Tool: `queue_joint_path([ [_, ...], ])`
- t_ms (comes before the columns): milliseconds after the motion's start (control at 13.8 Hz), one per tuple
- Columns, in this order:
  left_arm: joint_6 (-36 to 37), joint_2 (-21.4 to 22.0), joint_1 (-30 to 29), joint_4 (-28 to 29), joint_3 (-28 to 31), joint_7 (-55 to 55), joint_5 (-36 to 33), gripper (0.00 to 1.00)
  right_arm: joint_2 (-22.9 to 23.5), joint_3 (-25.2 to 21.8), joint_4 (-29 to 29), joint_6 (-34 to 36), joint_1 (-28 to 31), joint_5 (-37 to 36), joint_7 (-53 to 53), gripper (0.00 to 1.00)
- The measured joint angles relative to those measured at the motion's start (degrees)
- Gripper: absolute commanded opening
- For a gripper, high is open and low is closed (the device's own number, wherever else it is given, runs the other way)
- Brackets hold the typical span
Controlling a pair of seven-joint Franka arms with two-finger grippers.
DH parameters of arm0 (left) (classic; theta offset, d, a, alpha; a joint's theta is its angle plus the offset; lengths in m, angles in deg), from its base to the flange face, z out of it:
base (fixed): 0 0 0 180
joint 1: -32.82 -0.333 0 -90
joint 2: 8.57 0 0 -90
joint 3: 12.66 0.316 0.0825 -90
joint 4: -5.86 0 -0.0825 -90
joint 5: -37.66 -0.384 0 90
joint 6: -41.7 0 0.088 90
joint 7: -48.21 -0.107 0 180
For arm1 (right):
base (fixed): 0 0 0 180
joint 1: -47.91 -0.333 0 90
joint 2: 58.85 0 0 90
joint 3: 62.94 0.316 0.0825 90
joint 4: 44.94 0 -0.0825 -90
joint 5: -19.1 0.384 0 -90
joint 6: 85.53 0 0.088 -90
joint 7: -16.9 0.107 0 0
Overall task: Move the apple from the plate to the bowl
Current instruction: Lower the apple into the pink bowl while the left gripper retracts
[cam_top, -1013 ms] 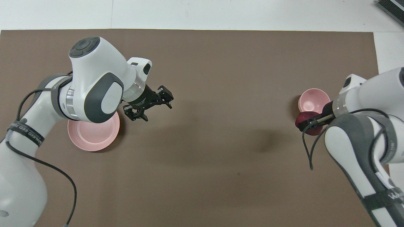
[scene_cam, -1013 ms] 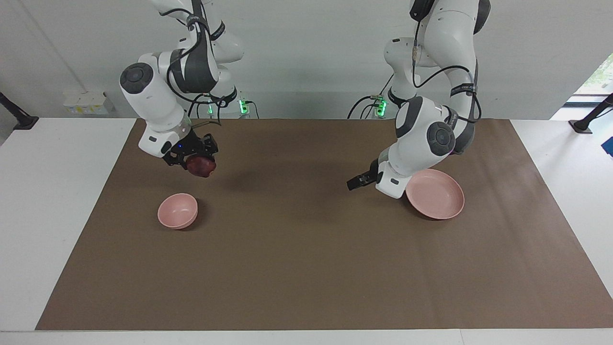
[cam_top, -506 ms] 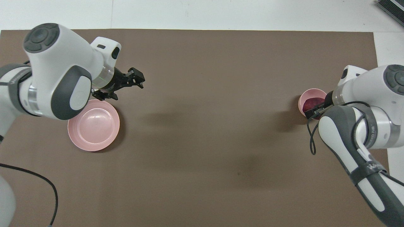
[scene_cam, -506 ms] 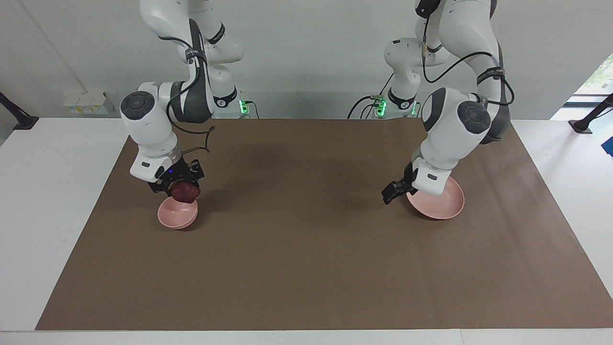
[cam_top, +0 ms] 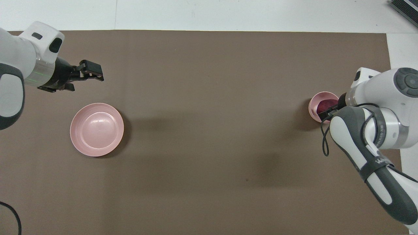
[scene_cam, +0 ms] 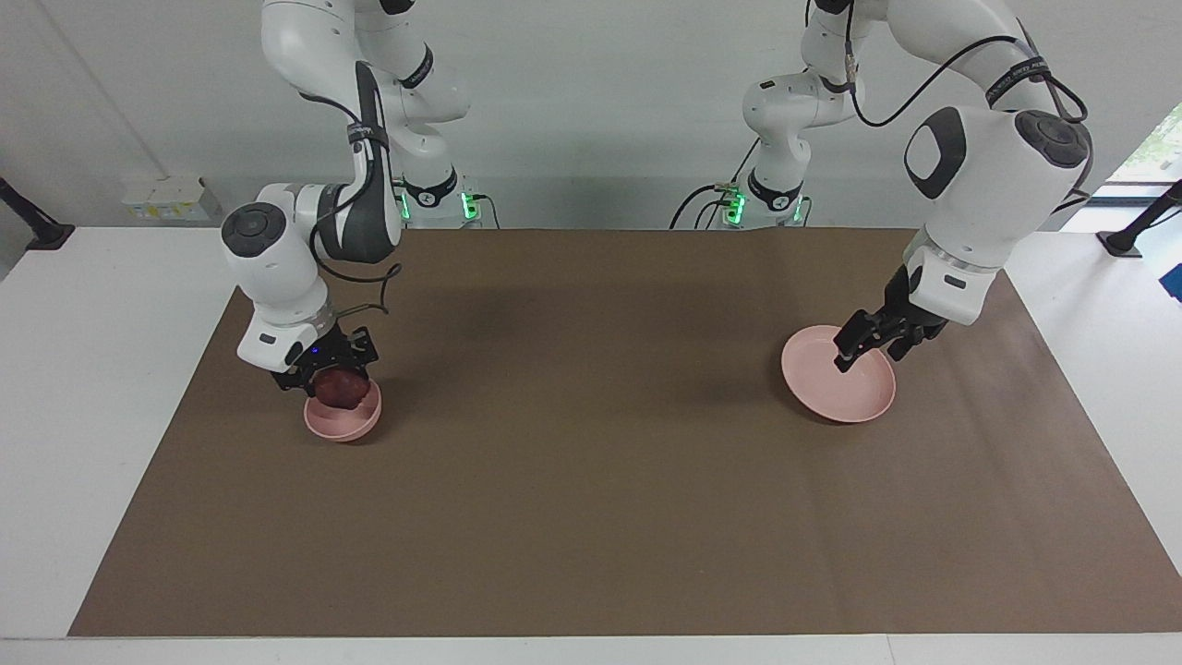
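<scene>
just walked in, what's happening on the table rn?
The right gripper is shut on the apple and has it down in the bowl, not yet released. The plate sits empty toward the left arm's end. The left gripper is open, raised near the plate, holding nothing.

Facing camera sits high across the white table point(scene_cam: 111, 388), looking back at both white arms against the wall, whole brown paper mat point(scene_cam: 591, 517) in frame. Overhead camera hangs above the robots' end, looking steeply down and forward, arms entering from the left and right sides. Both share the mat, the flat pale pink round plate point(scene_cam: 854, 397) point(cam_top: 97, 143) and the small deep pink bowl point(scene_cam: 343, 423) point(cam_top: 314, 101), turned half a turn.
</scene>
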Motion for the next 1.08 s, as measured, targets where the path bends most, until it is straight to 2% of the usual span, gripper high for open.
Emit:
queue_joint_path([
  [145,1.0,2.6,-1.0,1.9,0.0,-5.6,0.0,1.00,0.3,0.0,0.0,0.0,0.3,0.0,0.0,0.00],
  [362,8.5,5.7,-2.2,2.0,0.0,-9.5,0.0,1.00,0.4,0.0,0.0,0.0,0.5,0.0,0.0,0.00],
  [579,10.8,6.5,-2.8,2.0,0.0,-9.9,0.0,1.00,0.8,0.0,-0.1,0.0,0.7,0.0,0.0,0.01],
  [796,11.2,6.5,-2.9,2.0,0.0,-10.0,0.0,1.00,1.6,0.0,-0.1,0.0,0.8,0.0,0.0,0.35],
  [868,11.2,6.5,-2.9,2.0,0.0,-10.0,0.0,1.00,1.9,0.0,-0.1,0.0,0.8,0.0,0.0,0.39],
  [1085,11.3,6.5,-3.0,2.0,0.0,-10.1,0.0,1.00,2.2,0.0,-0.1,0.0,0.8,0.0,0.0,0.41],
])
